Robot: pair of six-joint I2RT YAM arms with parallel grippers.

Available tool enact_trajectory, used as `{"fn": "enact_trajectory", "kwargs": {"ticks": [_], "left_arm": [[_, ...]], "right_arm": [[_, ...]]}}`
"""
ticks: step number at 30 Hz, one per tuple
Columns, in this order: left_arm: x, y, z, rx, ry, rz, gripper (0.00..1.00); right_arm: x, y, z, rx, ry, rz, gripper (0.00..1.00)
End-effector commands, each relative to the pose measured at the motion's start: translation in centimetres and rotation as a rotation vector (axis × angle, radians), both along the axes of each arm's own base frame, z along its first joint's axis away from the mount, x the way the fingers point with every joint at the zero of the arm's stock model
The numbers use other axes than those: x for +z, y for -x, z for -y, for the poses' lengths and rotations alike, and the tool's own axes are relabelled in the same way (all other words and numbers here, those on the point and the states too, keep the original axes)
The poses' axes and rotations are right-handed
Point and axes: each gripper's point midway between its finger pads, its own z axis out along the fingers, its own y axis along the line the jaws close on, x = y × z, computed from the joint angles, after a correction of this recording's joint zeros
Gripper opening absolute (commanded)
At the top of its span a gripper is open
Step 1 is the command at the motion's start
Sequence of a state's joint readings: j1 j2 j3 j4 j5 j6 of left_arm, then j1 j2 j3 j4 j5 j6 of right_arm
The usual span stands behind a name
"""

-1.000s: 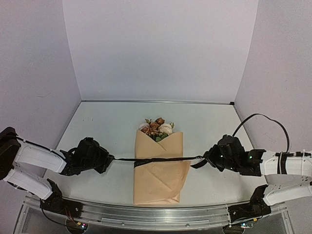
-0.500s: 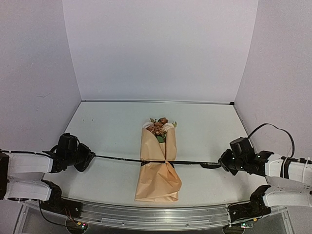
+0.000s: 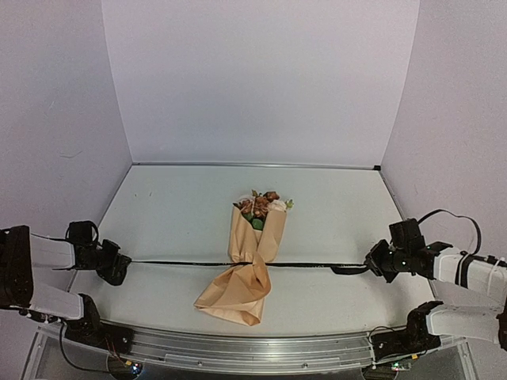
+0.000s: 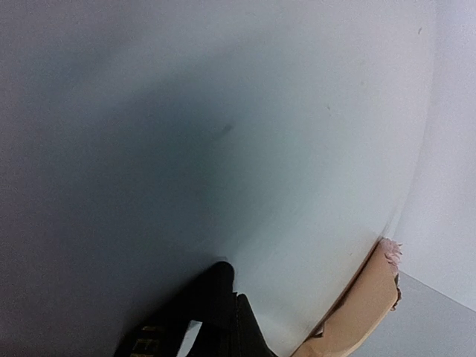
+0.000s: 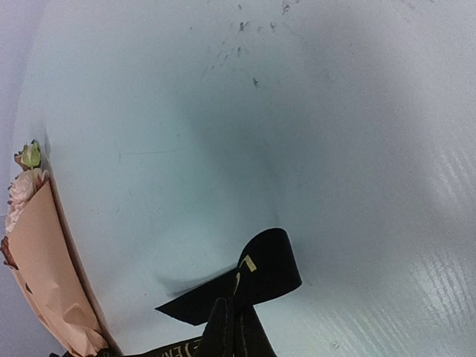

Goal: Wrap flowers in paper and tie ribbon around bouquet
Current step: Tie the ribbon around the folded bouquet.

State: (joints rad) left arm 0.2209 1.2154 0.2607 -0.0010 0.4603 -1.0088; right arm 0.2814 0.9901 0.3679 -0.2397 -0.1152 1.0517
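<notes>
The bouquet [image 3: 252, 252] lies mid-table, its tan-peach paper [image 3: 236, 290] pinched narrow at the waist. The pink and rusty flowers [image 3: 261, 204] show above its rim. The black ribbon [image 3: 317, 265] runs taut across that waist from side to side. My left gripper [image 3: 119, 264] is shut on the ribbon's left end near the left wall. My right gripper [image 3: 372, 264] is shut on the right end, with a curled tail [image 5: 262, 277] past its tips. In the wrist views, the left gripper [image 4: 230, 286] and the right gripper [image 5: 232, 306] stand closed. The paper [image 5: 46, 256] shows at far left in the right wrist view.
The pale table [image 3: 182, 198] is boxed in by lilac walls on three sides. A metal rail [image 3: 253, 352] runs along the near edge. The right arm's black cable [image 3: 455, 215] loops above its wrist. The bouquet's edge [image 4: 364, 309] shows low right in the left wrist view.
Both grippers have pulled outward, away from each other. The ribbon has drawn tight and squeezed the paper into a narrow waist. The bouquet's lower end has swung to the left.
</notes>
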Motion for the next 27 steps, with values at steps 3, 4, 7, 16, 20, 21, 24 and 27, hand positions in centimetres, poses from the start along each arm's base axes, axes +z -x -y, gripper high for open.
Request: {"fn": "enact_trajectory", "kwargs": {"ticks": [3,4,7,16,20,21,24,27], "left_arm": [[0.9,-1.2,-8.1,0.211,-0.226,0.014,0.00],[0.8,-1.3,-8.1,0.208,-0.223,0.013,0.00],[1.4,-2.2,-7.5,0.154,-0.217,0.061,0.00],[3.9,-5.0,-0.7,-0.098,-0.221,0.159,0.00],[4.5,-5.3,-0.1,-0.135,-0.207,0.157,0.29],[4.9,-5.4,0.0,-0.145,-0.207,0.162,0.40],[7.0,-5.9,0.6,-0.184,-0.219,0.205,0.62],[9.0,-6.0,1.1,-0.188,-0.238,0.232,0.72]], "right_arm": [[-1.2,1.5,8.5,-0.223,0.219,-0.113,0.00],[-0.9,1.2,8.7,-0.229,0.220,-0.113,0.00],[-0.3,0.3,8.5,-0.203,0.207,-0.112,0.00],[0.7,-0.7,6.5,-0.112,0.168,-0.085,0.23],[1.6,-1.0,5.0,-0.060,0.175,-0.065,0.58],[2.0,-1.1,4.6,-0.051,0.180,-0.054,0.65],[3.4,-1.1,2.6,-0.008,0.167,-0.012,0.74],[4.5,-1.0,-0.1,0.008,0.115,0.041,0.78]]}}
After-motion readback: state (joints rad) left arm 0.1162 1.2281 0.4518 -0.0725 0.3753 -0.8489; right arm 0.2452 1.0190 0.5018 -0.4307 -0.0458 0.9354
